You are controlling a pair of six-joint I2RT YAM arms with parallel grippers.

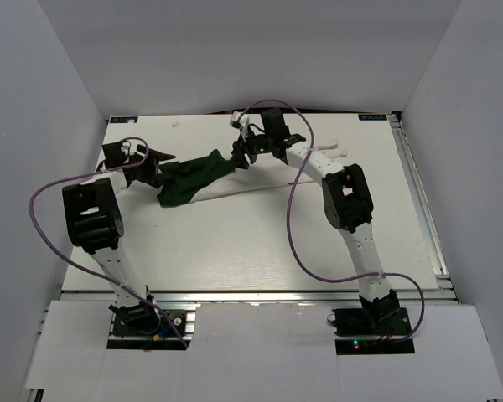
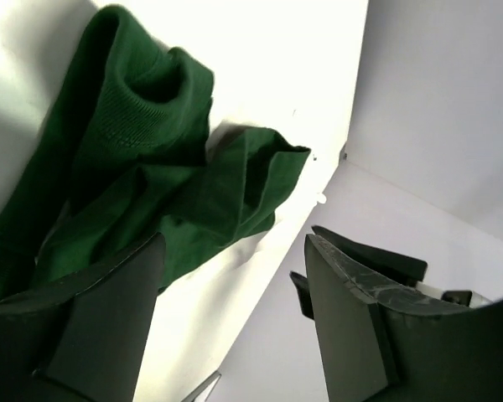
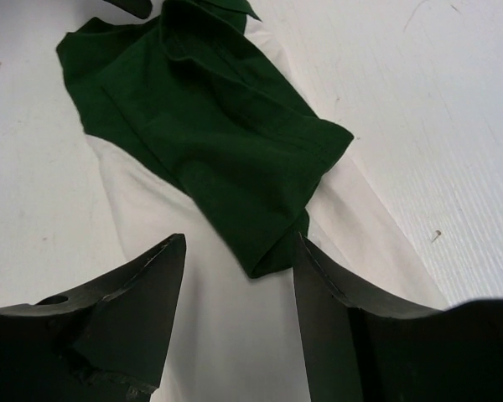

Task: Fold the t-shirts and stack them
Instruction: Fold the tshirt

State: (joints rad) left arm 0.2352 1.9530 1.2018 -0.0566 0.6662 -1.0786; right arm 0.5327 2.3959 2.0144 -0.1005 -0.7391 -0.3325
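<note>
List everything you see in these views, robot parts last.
t-shirt: one, white with dark green sleeves, rumpled at the table's far left-centre
table: one, white, under the shirt
walls: white, around the table
cables: two, purple, looping from the arms
arms: two, black and white, bases at near edge
left claw: one, black, open, beside the shirt
right claw: one, black, open, over a green sleeve

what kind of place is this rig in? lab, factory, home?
Most likely a lab test cell: plain white walls box in the table, an aluminium rail edges its near side, and two robot arms work a single t-shirt.
</note>
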